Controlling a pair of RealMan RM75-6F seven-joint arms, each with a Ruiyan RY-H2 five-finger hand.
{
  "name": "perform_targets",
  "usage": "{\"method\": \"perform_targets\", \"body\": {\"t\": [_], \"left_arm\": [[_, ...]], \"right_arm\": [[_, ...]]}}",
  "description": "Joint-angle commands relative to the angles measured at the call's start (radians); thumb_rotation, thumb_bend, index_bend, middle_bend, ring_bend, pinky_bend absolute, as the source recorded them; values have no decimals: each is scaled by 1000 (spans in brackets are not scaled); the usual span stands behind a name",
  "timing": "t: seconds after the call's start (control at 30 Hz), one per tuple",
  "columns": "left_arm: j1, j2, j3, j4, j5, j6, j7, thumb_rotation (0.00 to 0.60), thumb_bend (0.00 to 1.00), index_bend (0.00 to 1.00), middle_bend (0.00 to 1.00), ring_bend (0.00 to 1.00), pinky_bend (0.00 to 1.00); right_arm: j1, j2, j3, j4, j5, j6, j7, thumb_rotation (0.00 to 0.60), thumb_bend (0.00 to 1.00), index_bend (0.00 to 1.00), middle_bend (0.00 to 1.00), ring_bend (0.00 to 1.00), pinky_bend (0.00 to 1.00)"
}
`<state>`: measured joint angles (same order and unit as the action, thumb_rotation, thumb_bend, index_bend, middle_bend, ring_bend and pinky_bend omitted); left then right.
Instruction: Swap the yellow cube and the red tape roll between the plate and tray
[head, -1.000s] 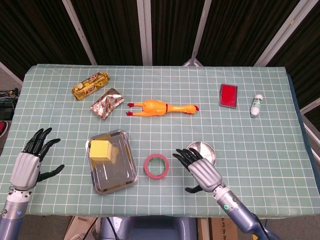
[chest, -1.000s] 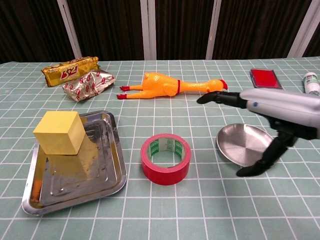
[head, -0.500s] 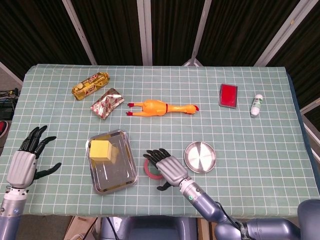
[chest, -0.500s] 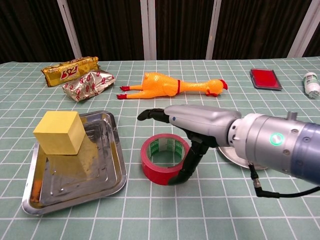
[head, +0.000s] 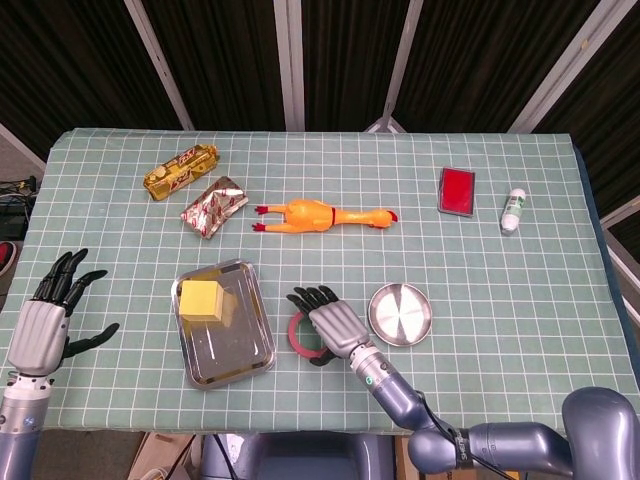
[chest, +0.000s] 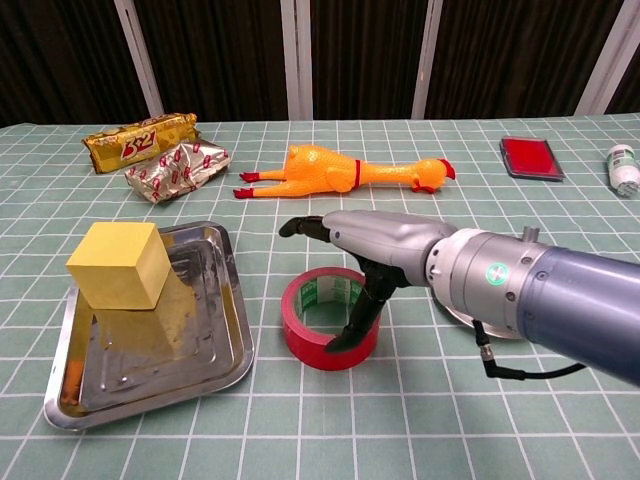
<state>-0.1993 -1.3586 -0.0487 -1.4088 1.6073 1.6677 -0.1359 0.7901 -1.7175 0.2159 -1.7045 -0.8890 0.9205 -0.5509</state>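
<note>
My surface (head: 520, 300) is pale green, crossed by a white grid. The tray (head: 224, 325) and plate (head: 401, 314) are bare shiny silver. The cube (head: 200, 299) in the tray is plain yellow, and its reflection tints the metal yellow. The tape roll (chest: 326, 318) is red outside, with a white inner core printed in green. My right robot hand (head: 334, 324) has a silver-grey back and black fingers; my left robot hand (head: 45, 318) is coloured the same. The rubber chicken (head: 322, 215) is orange-yellow with red feet and comb. One snack pack (head: 182, 170) is gold with red lettering, the other wrapper (head: 213, 207) silver and red. The flat case (head: 457, 190) is red with a dark rim. The small bottle (head: 514, 210) is white with green.
</note>
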Motion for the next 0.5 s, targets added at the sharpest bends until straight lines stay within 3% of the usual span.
{"method": "perform_targets", "body": {"t": [0.03, 0.3, 0.5], "left_arm": [[1, 0, -2, -1, 1, -2, -3, 600, 11, 231, 20, 0, 155], [5, -2, -10, -2, 3, -3, -6, 600, 13, 231, 20, 0, 156], [7, -3, -13, -2, 3, -9, -12, 600, 22, 231, 19, 0, 160]], "right_arm": [[7, -2, -8, 9, 8, -5, 6, 600, 0, 36, 0, 49, 0], [26, -12, -21, 35, 11, -10, 25, 600, 0, 40, 0, 83, 0], [38, -22, -28, 57, 21, -6, 32, 600, 0, 90, 37, 211, 38]]}}
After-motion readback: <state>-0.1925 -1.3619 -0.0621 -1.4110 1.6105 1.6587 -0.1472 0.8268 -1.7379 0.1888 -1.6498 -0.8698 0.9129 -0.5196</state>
